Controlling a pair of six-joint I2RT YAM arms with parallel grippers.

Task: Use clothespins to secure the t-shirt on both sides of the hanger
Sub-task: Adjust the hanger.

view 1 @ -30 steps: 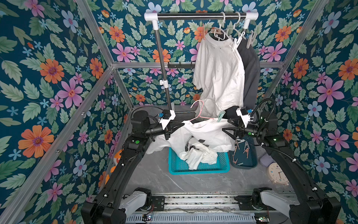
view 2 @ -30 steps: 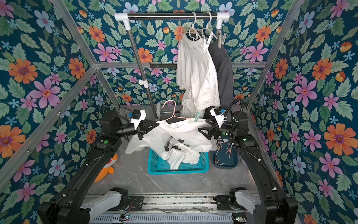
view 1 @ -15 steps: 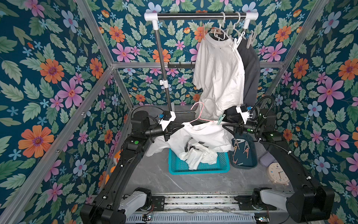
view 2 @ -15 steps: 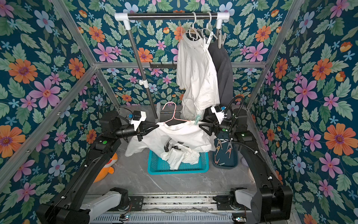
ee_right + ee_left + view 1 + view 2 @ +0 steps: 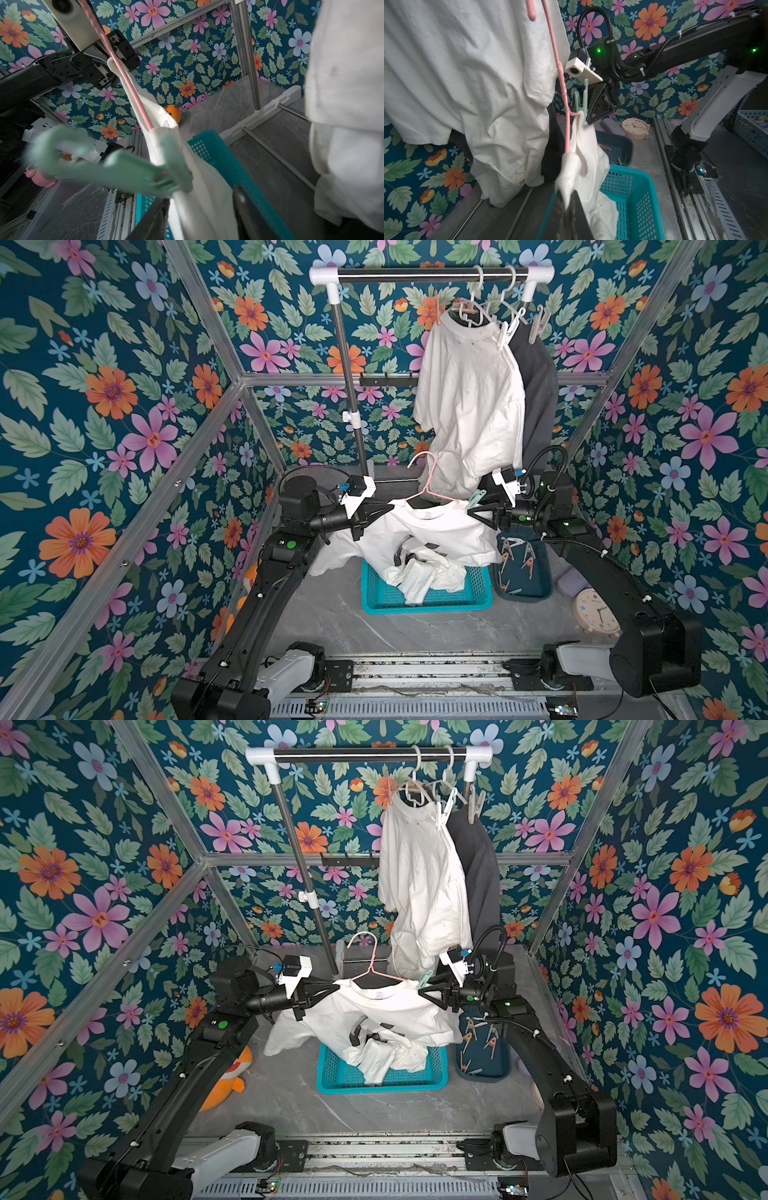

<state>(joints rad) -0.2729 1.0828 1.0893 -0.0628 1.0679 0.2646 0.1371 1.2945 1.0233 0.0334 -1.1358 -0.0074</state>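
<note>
Left gripper (image 5: 566, 204) is pinching with its jaws together on the white t-shirt (image 5: 432, 531), right where the fabric is wrapping over one end of the pink hanger (image 5: 562, 83). My guess is it's doing that to hold the whole thing up off the table and roughly level, so the other side gets a steady target.

Right gripper (image 5: 200, 195) is sitting at the opposite shoulder with its jaws apart and the shirt fabric running down between them. It's just under a mint green clothespin (image 5: 128, 172) that's biting the shirt onto the hanger wire. So that side is looking pinned. The end the left gripper is holding isn't showing any pin, so I'm calling it about halfway.

Around all that, the shirt's hem is drooping into a teal basket (image 5: 428, 608) with more white laundry bunched inside. Just beside the basket, a dark blue tray (image 5: 540, 593) is holding the spare clothespins (image 5: 528, 560).

Behind, a hanging white tee (image 5: 469, 406) and a dark grey garment (image 5: 540, 393) are dangling from the rail (image 5: 432, 275). The white one is coming down close behind the hanger's hook and the right gripper, so that's what I'd be worrying about snagging.

Also, the left gripper is occupying the spot the next pin needs, so I reckon something's going to have to shift. An alarm clock (image 5: 594, 610) is sitting off to the side, out of the way.
</note>
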